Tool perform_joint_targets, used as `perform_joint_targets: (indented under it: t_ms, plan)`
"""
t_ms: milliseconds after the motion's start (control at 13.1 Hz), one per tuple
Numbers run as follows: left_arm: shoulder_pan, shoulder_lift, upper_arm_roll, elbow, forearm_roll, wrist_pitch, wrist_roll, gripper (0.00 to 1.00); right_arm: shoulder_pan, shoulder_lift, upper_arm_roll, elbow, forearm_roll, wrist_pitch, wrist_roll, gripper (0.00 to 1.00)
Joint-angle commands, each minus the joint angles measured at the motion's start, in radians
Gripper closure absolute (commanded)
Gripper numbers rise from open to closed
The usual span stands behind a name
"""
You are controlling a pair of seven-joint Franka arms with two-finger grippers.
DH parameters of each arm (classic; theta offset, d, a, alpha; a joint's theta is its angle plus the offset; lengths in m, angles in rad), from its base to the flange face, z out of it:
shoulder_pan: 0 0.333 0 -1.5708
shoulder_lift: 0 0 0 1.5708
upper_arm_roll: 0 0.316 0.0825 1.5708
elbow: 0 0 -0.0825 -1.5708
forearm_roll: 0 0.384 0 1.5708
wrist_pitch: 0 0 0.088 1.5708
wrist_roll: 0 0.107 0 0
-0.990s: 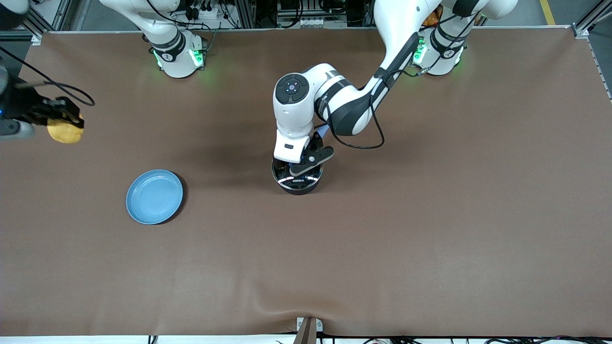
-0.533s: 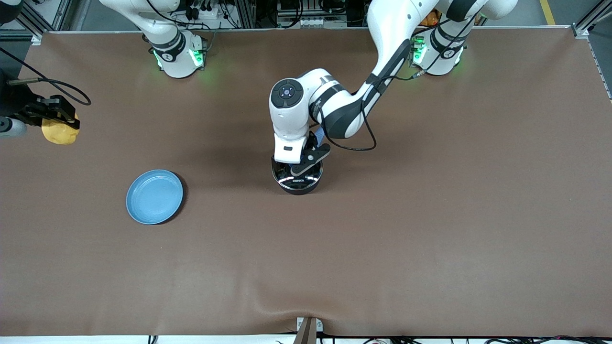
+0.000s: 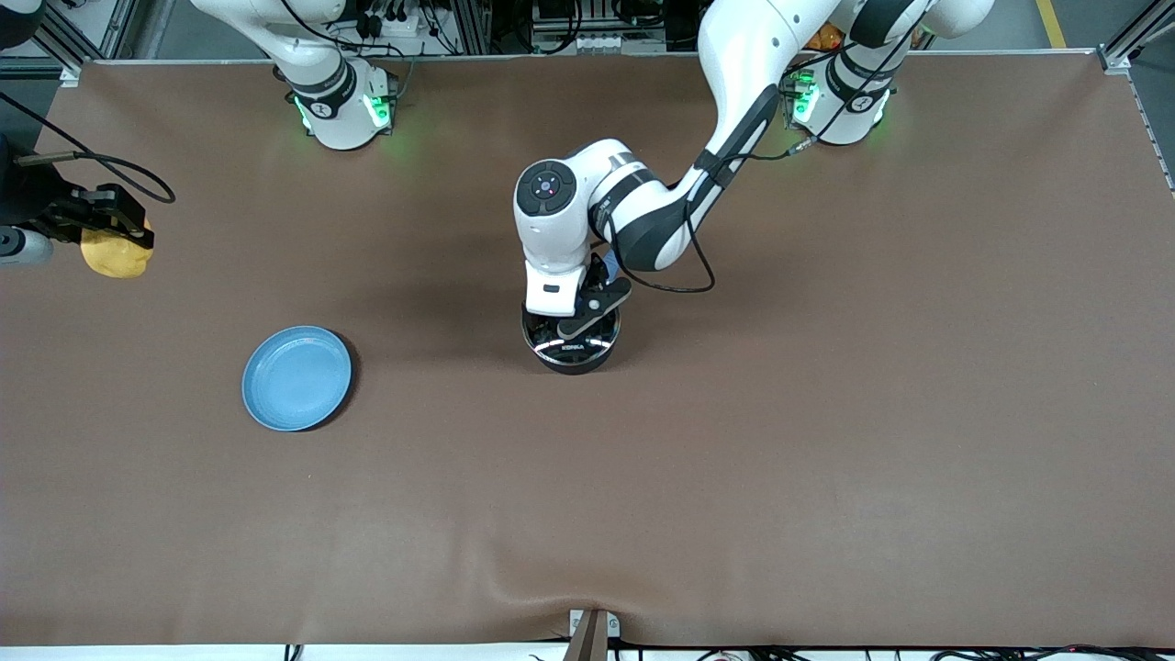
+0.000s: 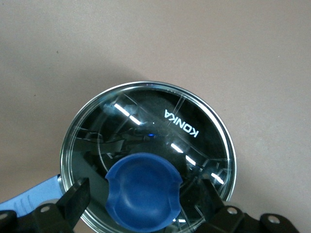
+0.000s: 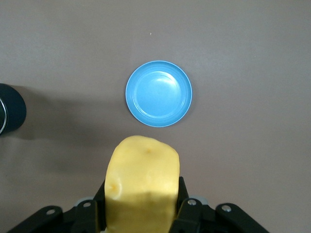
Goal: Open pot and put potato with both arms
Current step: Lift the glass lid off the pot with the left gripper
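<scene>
Pot (image 3: 571, 347) lidded, blue handle toward bases; left gripper (image 4: 141, 194) spread astride knob; right gripper (image 3: 110, 229) clamps potato (image 3: 114, 257).

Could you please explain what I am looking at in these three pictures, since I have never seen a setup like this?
These are two white robot arms bolted along one edge of a brown table, each ending in a black two-finger gripper. The wide picture comes from a high camera facing the arms; the other two come from small cameras on the arms' wrists, looking down past the fingers.

The left gripper is down at the pot in the middle of the table. Its open fingers stand on either side of the blue knob of the glass lid, which is still on the pot.

The right gripper is up in the air over the right arm's end of the table, shut on the yellow potato.

A light-blue plate lies bare on the table, toward the right arm's end from the pot.
</scene>
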Motion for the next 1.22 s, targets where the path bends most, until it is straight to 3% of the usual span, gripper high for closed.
perform_joint_targets:
  t_ms: [0,229,457,533,1143]
  plan:
    - [-0.012,0.01,0.009,0.019,0.023,0.003,-0.024,0.14,0.002,0.006,-0.002,0.019,0.0,-0.017,-0.013,1.0]
    - [-0.012,0.009,0.009,0.019,0.013,0.001,-0.026,0.48,0.001,0.006,-0.002,0.019,0.0,-0.019,-0.013,1.0]
    - [-0.012,-0.002,0.008,0.018,0.012,-0.008,-0.026,0.93,-0.001,0.005,-0.002,0.018,0.0,-0.019,-0.014,1.0]
    - [-0.012,-0.006,0.006,0.019,0.012,-0.014,-0.026,1.0,-0.001,0.005,-0.002,0.018,0.0,-0.019,-0.014,1.0]
    - [0.002,-0.103,0.006,0.016,0.024,-0.1,-0.015,1.0,0.008,0.006,0.002,0.023,0.003,-0.016,0.002,1.0]
